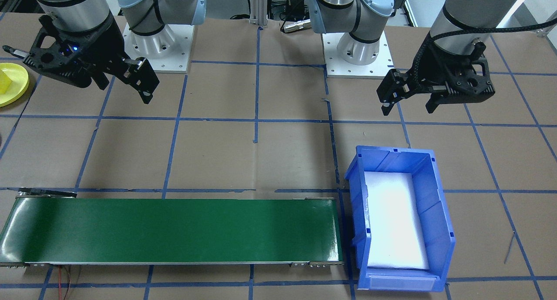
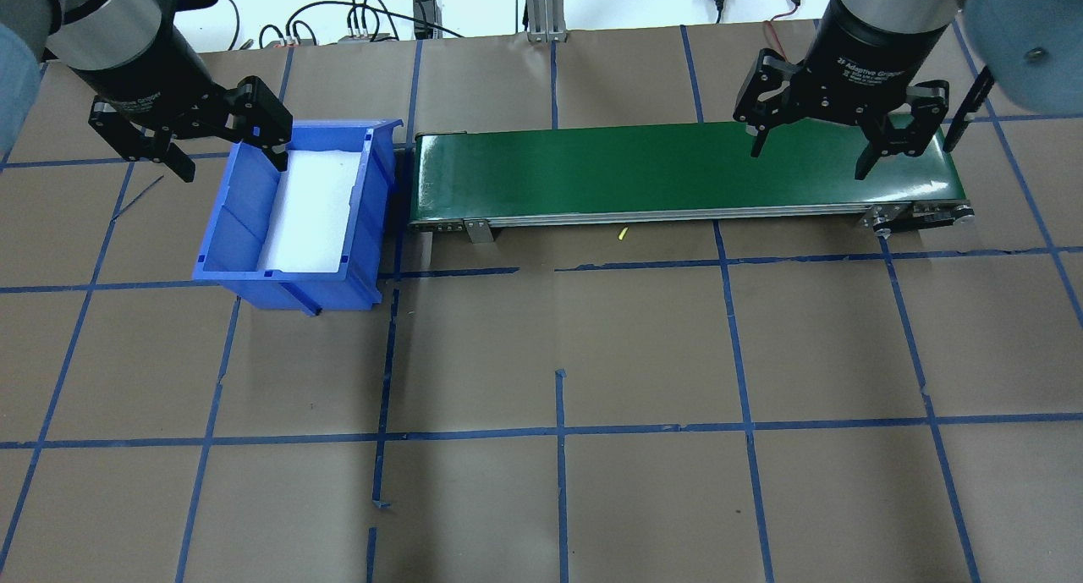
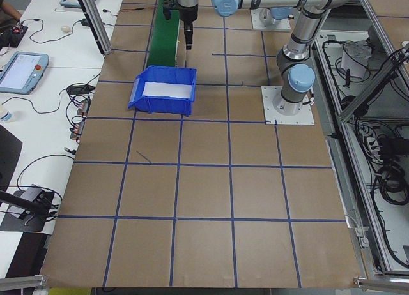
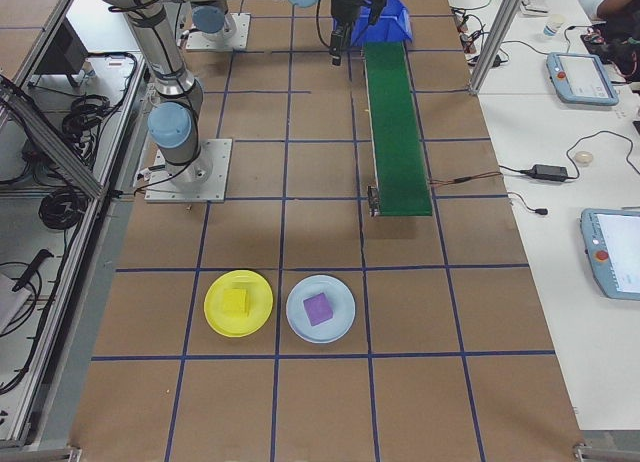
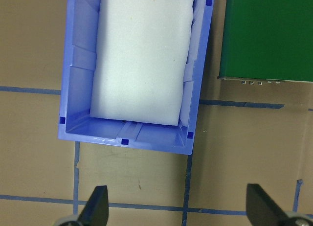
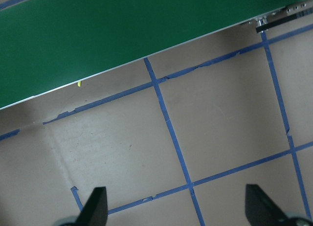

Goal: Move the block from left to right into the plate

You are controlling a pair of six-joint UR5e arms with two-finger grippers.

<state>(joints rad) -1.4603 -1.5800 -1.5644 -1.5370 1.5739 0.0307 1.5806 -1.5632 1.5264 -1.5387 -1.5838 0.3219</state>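
The yellow plate (image 4: 238, 303) lies on the table at the robot's right end, with a yellow block (image 4: 235, 302) resting in it; its edge also shows at the far left as the plate (image 1: 11, 84). My left gripper (image 2: 228, 156) hangs open and empty over the table on my side of the blue bin (image 2: 368, 253). My right gripper (image 2: 810, 162) hangs open and empty above the table on my side of the green conveyor belt (image 2: 634, 164). In the wrist views, both the left gripper (image 5: 178, 209) and the right gripper (image 6: 178, 209) have their fingers spread wide with nothing between them.
A pale blue plate (image 4: 320, 309) holding a purple block (image 4: 318, 308) sits beside the yellow plate. The blue bin (image 1: 435, 195) holds only a white liner. A tiny yellow scrap (image 2: 622, 235) lies by the belt. Blue tape lines grid the brown table.
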